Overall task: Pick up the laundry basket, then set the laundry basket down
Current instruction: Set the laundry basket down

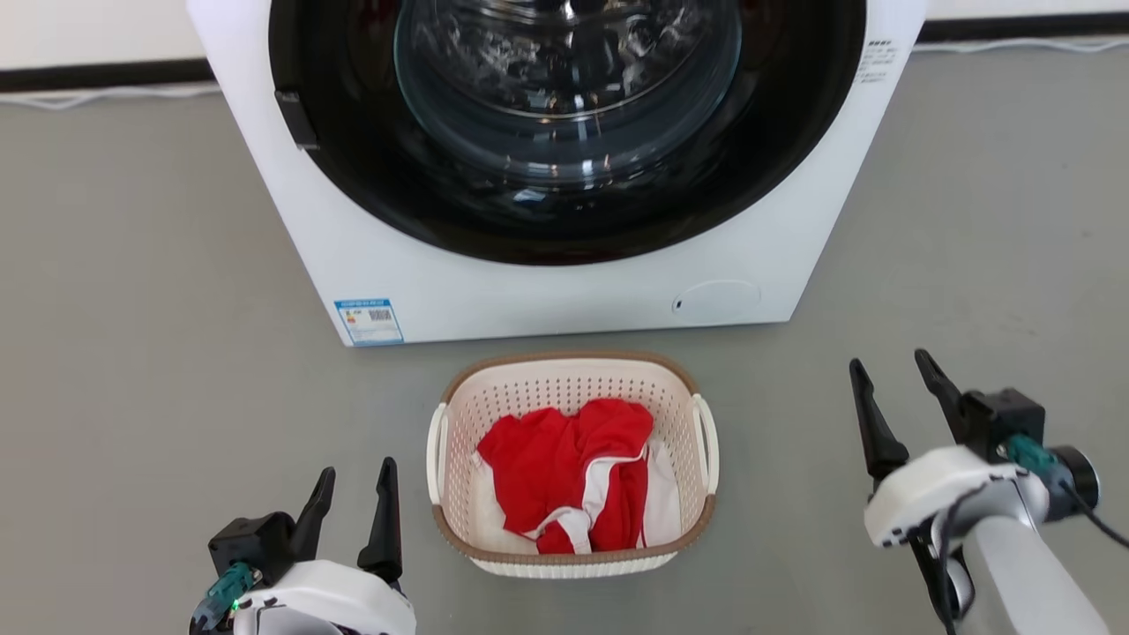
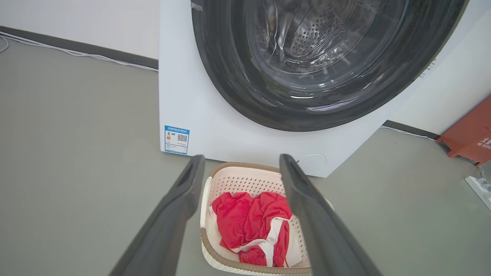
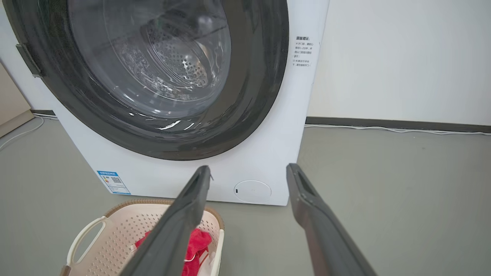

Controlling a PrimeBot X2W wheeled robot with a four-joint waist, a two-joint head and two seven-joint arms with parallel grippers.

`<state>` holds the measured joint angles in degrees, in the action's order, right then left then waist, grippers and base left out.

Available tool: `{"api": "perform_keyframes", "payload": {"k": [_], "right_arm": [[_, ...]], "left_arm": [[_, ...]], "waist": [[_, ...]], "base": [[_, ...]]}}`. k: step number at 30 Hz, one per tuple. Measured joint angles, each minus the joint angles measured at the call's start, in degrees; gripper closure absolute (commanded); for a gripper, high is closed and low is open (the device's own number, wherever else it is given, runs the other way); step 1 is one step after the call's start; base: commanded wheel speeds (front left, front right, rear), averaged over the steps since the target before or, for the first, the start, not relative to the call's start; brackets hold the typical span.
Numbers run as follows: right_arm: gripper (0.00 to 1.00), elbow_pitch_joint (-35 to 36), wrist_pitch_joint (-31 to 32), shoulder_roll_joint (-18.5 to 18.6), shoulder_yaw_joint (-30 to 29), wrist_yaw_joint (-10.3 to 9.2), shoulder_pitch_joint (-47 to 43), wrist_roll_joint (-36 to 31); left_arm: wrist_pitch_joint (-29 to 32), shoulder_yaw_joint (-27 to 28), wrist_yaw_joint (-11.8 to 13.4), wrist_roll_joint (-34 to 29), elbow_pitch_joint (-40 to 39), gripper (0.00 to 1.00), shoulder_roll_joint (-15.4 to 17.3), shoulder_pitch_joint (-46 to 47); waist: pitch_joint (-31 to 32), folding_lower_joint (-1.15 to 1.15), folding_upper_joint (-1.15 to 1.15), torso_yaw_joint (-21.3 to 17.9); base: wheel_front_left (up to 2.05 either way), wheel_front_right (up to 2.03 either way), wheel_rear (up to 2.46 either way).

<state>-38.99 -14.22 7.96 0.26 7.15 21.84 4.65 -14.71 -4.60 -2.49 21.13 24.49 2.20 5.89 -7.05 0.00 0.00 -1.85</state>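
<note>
The left tool (image 1: 358,467) and right tool (image 1: 886,358) hang with fingers apart, clear of the basket (image 1: 569,358); they should probably take its side handles (image 1: 436,445) together, lifting evenly.

On washing machine (image 1: 529,300): blue sticker (image 1: 369,321) with QR code, print illegible; small Chinese notice (image 3: 302,51), unreadable.

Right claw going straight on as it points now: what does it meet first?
Probably the white front of the washing machine, near its round cap, though depth is unclear. The laundry basket sits left of that line; the right claw is open.
</note>
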Motion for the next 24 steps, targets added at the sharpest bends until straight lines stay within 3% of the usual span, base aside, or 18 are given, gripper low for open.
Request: {"api": "perform_keyframes", "payload": {"k": [11, 24], "right_arm": [[0.0, 10.47, 0.0, -1.56, -2.94, 0.0, -11.4, -0.46], [0.0, 14.97, 0.0, -3.26, -5.12, 0.0, -19.28, -2.23]], "left_arm": [[0.0, 0.89, 0.47, -0.18, -2.82, 0.0, 0.07, -4.26], [0.0, 2.21, 0.45, -0.8, -3.93, 0.0, 0.12, -8.35]], "waist": [[4.13, 0.0, 0.0, -0.15], [7.88, 0.0, 0.0, 0.73]], "base": [[0.0, 0.0, 0.0], [0.0, 0.0, 0.0]]}}
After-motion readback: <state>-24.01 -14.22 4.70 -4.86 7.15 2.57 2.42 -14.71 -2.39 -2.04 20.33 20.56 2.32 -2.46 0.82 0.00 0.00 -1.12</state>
